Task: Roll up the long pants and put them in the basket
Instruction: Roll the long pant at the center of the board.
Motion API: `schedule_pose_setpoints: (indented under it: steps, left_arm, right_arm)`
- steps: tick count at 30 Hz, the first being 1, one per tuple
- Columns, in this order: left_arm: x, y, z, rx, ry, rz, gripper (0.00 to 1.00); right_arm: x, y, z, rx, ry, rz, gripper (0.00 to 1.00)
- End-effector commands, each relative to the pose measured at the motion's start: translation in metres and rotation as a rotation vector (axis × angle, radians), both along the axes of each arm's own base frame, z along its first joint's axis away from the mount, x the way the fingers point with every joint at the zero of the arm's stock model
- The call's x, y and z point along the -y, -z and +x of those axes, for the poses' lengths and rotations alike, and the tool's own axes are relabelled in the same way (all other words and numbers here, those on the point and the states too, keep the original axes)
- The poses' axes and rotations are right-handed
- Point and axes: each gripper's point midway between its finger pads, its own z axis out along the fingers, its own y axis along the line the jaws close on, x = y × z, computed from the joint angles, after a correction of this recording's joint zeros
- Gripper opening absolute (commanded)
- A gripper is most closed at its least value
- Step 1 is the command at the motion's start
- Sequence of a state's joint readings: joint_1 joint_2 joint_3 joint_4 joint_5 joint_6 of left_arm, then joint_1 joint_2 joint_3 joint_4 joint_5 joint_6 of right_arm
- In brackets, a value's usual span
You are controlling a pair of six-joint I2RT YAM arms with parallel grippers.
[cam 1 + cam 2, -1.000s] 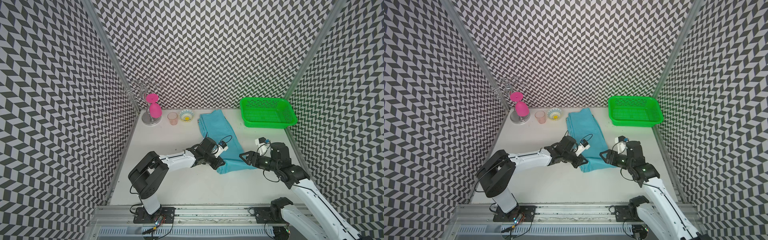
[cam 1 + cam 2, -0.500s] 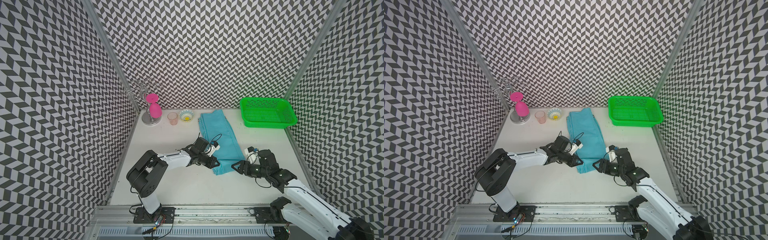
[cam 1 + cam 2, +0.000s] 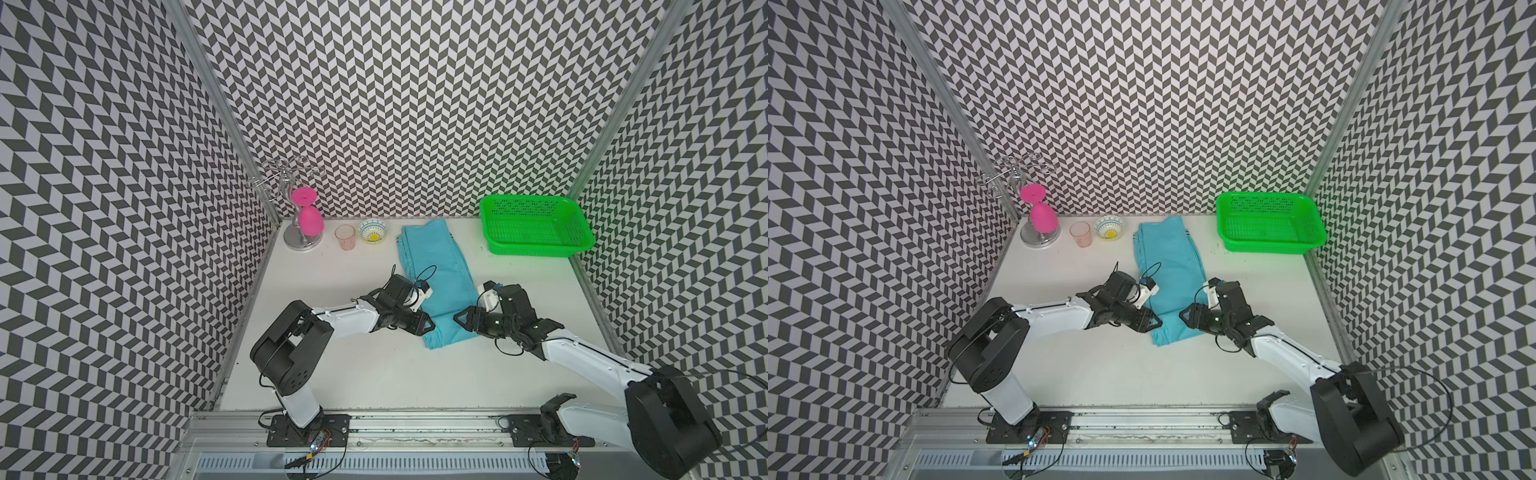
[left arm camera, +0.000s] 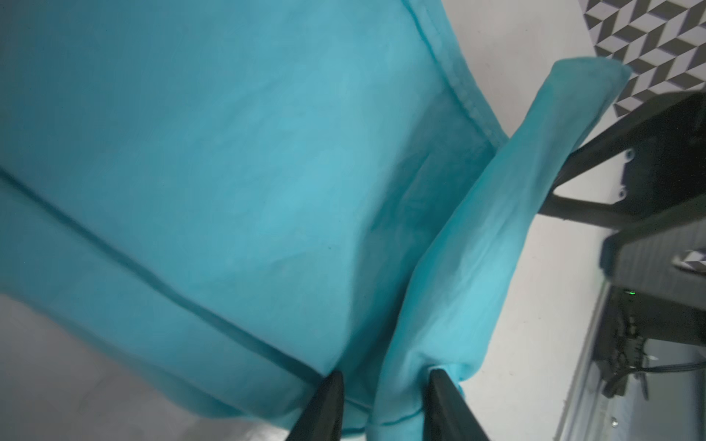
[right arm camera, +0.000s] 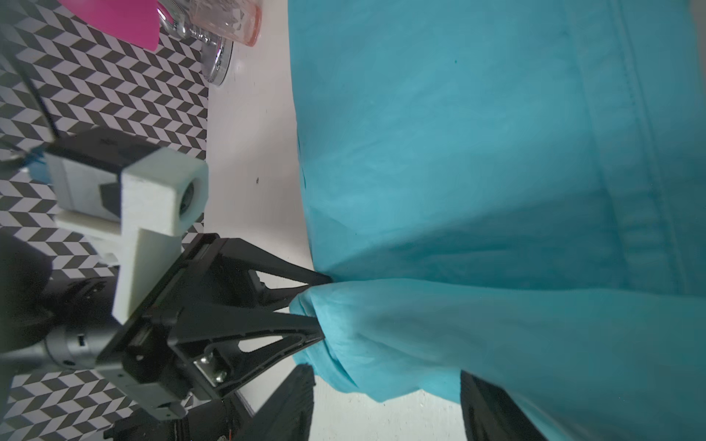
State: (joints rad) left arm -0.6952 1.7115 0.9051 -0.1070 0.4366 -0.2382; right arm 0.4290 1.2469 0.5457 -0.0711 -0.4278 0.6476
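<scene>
The long pants [image 3: 436,266] [image 3: 1169,257] lie as a turquoise strip from the back wall toward the table's middle, with the near end doubled over into a loose fold. My left gripper [image 3: 428,326] [image 3: 1156,325] sits at the fold's left corner. In the left wrist view its fingers [image 4: 386,374] stand apart, with the bunched fold [image 4: 477,248] between them. My right gripper [image 3: 459,324] [image 3: 1183,316] is at the fold's right side. In the right wrist view it [image 5: 386,372] is open, and the cloth's edge [image 5: 477,172] hangs between its fingers, ungripped.
A green basket [image 3: 536,248] stands at the back right. At the back left are a metal stand [image 3: 301,243] holding a pink goblet [image 3: 311,220], a pink cup [image 3: 345,237] and a small patterned bowl [image 3: 373,231]. Chevron walls enclose three sides.
The left gripper's jaws have parted from shut on the cloth. The right arm has swung left, closer to the pants' near end. The near end has shifted slightly left.
</scene>
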Motion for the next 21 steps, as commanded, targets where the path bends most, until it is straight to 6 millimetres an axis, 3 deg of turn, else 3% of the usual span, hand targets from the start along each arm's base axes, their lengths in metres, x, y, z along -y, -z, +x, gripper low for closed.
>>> schedule_pose_setpoints:
  steps: [1,7,12,16,21]
  left_arm:
    - [-0.007,-0.013,0.018,0.169,-0.032,0.076,0.52]
    - [0.007,-0.066,0.018,0.557,-0.021,0.161,0.65]
    - [0.036,-0.091,-0.014,0.698,0.095,0.061,0.66]
    - [0.048,-0.082,-0.041,0.781,0.199,0.008,0.67]
    - [0.040,-0.051,-0.053,0.866,0.273,0.030,0.69]
  right_arm:
    - [-0.007,-0.009,0.019,0.073,-0.009,-0.003,0.64]
    - [-0.007,0.005,0.021,0.034,-0.021,-0.021,0.64]
    - [-0.003,0.013,0.020,0.006,-0.034,-0.036,0.65]
    - [0.006,0.015,0.024,-0.003,-0.024,-0.027,0.65]
    - [0.012,0.017,0.029,-0.017,-0.034,-0.020,0.65]
